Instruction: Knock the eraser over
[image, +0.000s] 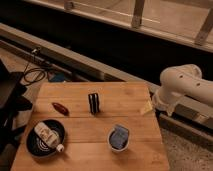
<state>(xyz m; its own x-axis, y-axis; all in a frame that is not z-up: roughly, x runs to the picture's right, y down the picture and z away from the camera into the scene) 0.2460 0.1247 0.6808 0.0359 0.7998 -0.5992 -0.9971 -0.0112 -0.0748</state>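
Note:
The eraser (93, 103), a small dark block with pale vertical stripes, stands upright near the middle of the wooden table (90, 150), toward its far half. My white arm (181, 85) reaches in from the right, beyond the table's right edge and well apart from the eraser. The gripper itself shows at the arm's end, open and well above the table's height.
A reddish-brown oblong thing (60, 108) lies left of the eraser. A small yellow wedge (146, 107) sits at the right edge. A black bowl (35, 147) holding a white bottle (47, 136) is front left. A white cup (118, 138) with blue contents is front right. Cables (33, 74) lie on the floor behind.

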